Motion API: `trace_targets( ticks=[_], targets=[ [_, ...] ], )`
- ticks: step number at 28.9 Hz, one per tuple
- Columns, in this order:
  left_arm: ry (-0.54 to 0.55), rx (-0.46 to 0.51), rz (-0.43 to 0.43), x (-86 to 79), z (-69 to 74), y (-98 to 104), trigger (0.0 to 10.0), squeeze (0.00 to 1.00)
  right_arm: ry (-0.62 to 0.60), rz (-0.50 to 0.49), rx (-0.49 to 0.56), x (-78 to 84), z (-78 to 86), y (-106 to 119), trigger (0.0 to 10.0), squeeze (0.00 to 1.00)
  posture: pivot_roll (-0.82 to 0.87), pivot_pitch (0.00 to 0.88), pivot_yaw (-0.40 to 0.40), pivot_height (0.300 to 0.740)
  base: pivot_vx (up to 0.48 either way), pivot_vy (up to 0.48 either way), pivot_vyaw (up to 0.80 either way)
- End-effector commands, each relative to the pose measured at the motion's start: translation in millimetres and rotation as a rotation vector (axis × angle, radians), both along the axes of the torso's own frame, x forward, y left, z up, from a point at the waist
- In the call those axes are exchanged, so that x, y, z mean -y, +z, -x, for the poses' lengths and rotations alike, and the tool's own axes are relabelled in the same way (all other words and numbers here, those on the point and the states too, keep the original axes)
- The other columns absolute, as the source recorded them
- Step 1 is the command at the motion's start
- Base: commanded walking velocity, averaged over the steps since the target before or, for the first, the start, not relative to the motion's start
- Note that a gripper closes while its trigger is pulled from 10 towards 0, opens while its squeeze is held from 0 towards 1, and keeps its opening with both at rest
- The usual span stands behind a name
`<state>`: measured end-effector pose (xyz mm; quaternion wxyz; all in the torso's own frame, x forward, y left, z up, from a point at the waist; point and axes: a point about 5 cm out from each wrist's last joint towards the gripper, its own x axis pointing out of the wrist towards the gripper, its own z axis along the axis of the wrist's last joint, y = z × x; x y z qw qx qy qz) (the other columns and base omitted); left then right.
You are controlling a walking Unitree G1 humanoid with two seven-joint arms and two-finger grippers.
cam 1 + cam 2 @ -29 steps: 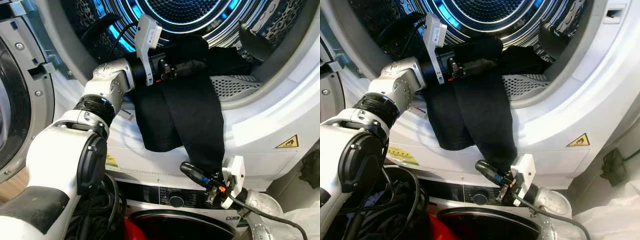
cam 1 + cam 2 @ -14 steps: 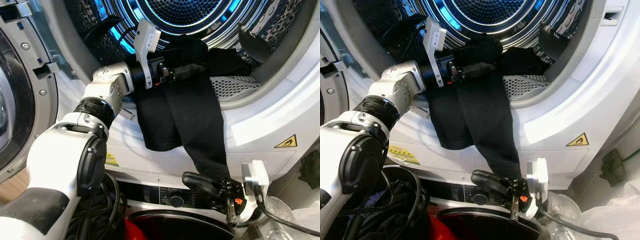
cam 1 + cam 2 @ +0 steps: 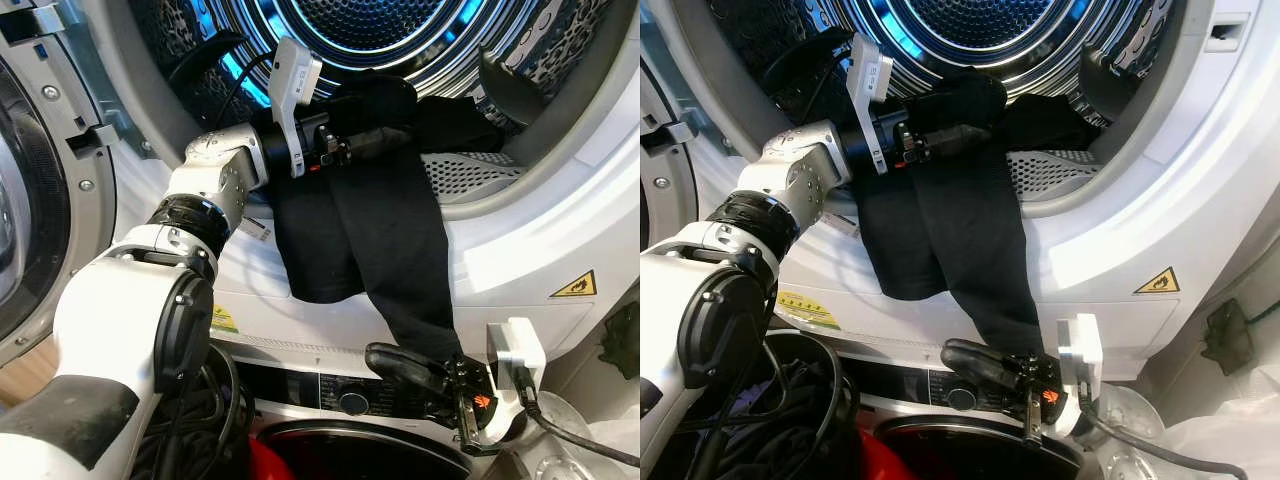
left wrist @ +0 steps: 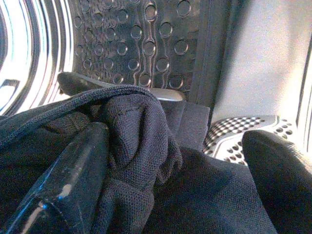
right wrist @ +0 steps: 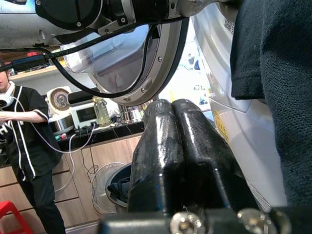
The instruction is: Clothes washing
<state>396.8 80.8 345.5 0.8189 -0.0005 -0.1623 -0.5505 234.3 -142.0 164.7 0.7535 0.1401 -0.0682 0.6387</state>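
Note:
A black garment (image 3: pixel 385 230) hangs from the open drum (image 3: pixel 370 20) over the white front rim, its lower end dangling near the lower machine. My left gripper (image 3: pixel 385 140) reaches into the drum mouth and is open around the garment's bunched top. In the left wrist view the knit cloth (image 4: pixel 141 136) folds over one glossy finger (image 4: pixel 63 180). My right gripper (image 3: pixel 378 357) sits just under the hanging end, shut with nothing between its fingers (image 5: pixel 190 141); the cloth (image 5: pixel 287 97) hangs beside it.
The round door (image 3: pixel 30 200) stands open at the left. More dark cloth (image 3: pixel 460 120) lies inside the drum. A lower machine's control panel (image 3: pixel 350 400) is beneath, with a basket of dark clothes (image 3: pixel 200 420) at the lower left. A person (image 5: pixel 24 146) stands behind.
My right gripper has dropped from the garment's lower end, turned its wrist and now lies shut just under the cloth. The left gripper and the garment's top have barely moved.

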Motion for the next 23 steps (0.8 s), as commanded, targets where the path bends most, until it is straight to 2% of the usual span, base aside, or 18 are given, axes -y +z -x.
trace_targets(
  ticks=[1, 17, 20, 22, 23],
  targets=[
    [0.000, 0.007, -0.009, -3.9, 0.3, 2.1, 10.0, 1.00, 0.035, -0.003, 0.024, -4.7, 3.7, 6.0, 10.0, 0.00, 0.01, 0.000, 0.100, 0.740, 0.000, 0.000, 0.00],
    [-0.002, 0.006, -0.003, -4.3, 0.4, 2.8, 10.0, 1.00, 0.102, 0.025, -0.010, -5.2, 12.5, 1.2, 10.0, 0.00, 0.01, 0.000, 0.098, 0.740, 0.000, 0.000, 0.00],
    [-0.004, 0.007, -0.003, -4.1, 0.5, 2.6, 10.0, 1.00, 0.130, 0.092, -0.028, -6.2, 16.1, -6.4, 10.0, 0.00, 0.01, 0.000, 0.095, 0.740, 0.000, 0.000, 0.00],
    [-0.004, 0.007, -0.003, -4.1, 0.5, 2.6, 10.0, 1.00, 0.130, 0.092, -0.028, -6.2, 16.1, -6.4, 10.0, 0.00, 0.01, 0.000, 0.095, 0.740, 0.000, 0.000, 0.00],
    [-0.004, 0.006, -0.003, -4.0, 0.5, 2.4, 10.0, 1.00, 0.158, 0.156, -0.038, -6.5, 19.5, -13.5, 10.0, 0.00, 0.00, 0.000, 0.096, 0.740, 0.000, 0.000, 0.00]
  ],
)
